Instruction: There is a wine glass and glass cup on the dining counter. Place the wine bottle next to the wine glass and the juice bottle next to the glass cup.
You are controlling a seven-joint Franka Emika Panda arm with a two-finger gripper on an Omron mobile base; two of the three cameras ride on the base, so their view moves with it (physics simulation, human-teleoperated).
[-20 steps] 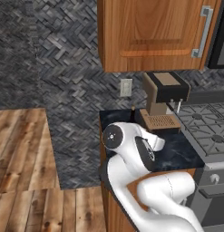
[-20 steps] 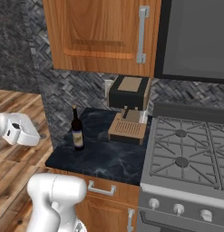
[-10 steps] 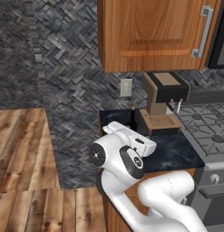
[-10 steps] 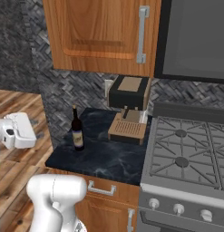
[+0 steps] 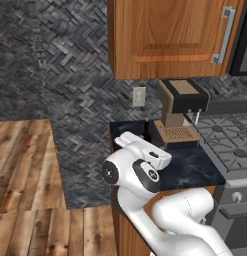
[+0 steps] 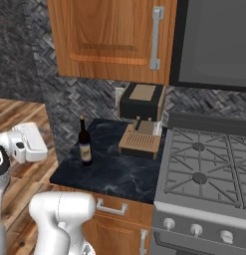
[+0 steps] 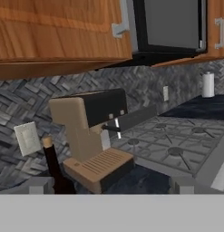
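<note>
Dark counter (image 6: 119,174), wine bottle (image 6: 84,145) ahead of open tool (image 7: 109,186)

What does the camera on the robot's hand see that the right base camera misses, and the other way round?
Hand view alone: a white paper towel roll far along the counter, and a second wooden cabinet door beyond the black microwave.

Right base view alone: the stove's front knobs and wooden plank floor.

Both: the slim dark wine bottle, the tan-and-black coffee machine, the grey stove burners.
</note>
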